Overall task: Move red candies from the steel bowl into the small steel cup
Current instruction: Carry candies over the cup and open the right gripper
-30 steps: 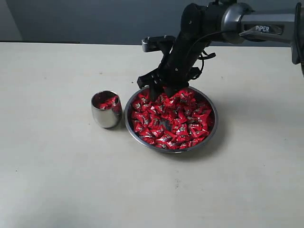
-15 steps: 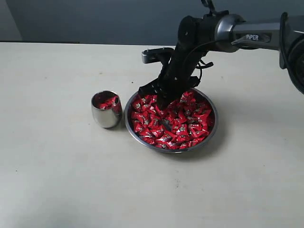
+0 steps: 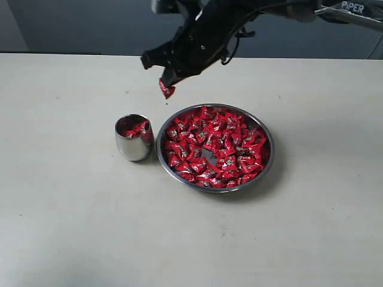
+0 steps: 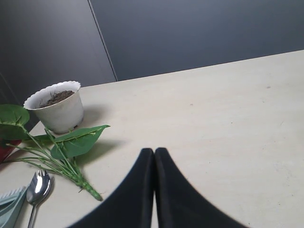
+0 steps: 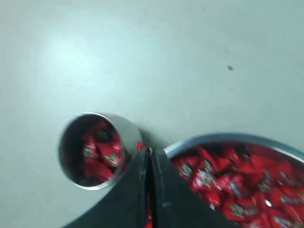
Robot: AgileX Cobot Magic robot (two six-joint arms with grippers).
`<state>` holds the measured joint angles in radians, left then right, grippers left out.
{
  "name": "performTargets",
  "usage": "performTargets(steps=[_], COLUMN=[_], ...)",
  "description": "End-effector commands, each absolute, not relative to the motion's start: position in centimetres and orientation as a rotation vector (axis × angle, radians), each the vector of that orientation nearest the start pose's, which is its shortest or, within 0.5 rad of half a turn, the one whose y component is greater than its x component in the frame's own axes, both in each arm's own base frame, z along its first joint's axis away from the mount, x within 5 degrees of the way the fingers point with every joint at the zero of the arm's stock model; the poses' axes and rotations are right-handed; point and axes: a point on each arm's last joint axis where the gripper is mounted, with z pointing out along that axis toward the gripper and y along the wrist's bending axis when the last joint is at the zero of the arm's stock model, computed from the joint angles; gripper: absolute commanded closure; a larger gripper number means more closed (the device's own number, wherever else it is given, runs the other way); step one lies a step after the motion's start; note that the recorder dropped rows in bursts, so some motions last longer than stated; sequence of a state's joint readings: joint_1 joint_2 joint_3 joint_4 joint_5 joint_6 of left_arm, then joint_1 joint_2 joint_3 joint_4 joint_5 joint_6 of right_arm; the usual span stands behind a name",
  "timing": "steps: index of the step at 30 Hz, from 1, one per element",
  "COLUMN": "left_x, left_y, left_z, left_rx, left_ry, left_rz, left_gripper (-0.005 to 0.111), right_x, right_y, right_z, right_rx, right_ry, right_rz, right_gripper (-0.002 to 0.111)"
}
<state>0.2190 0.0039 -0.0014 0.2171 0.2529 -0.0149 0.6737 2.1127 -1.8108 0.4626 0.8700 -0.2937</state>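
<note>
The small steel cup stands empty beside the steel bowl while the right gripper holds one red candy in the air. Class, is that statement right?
Not quite. The small steel cup is not empty: it has red candies in it, as the exterior view shows. The rest stands: the cup is beside the steel bowl, and the right gripper holds one red candy in the air.
</note>
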Motion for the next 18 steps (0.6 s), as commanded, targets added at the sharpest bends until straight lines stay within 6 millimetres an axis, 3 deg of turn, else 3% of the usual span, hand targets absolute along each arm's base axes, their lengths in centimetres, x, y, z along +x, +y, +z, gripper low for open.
performTargets(steps=[1,5,8,10,14,18], left_x=[5.3,5.3,5.3,5.3,5.3,5.3], left_y=[1.7,1.7,1.7,1.7,1.7,1.7], left_z=[19.2,19.2,19.2,19.2,19.2,19.2], left_rx=[-0.056,-0.056,-0.056,-0.056,-0.056,-0.056], left_ry=[1.729,1.729,1.729,1.729,1.729,1.729], left_rz=[0.350,0.350,0.350,0.350,0.350,0.350], left_gripper=[0.106,0.106,0.106,0.106,0.106,0.106], right_x=[33.7,32.7,32.7,32.8,32.8,32.8], right_y=[35.3,38.1,38.7,38.7,38.5,38.0], right_z=[24.3,21.4,19.4,18.8,18.7,20.3], right_rx=[-1.072,-1.154,-1.177,-1.183,-1.210,-1.240], right_ry=[2.382,2.399,2.428,2.443,2.452,2.433], right_rz=[0.754,0.761,0.746,0.740,0.714,0.652], right_gripper=[0.108,0.108,0.108,0.101,0.068,0.066])
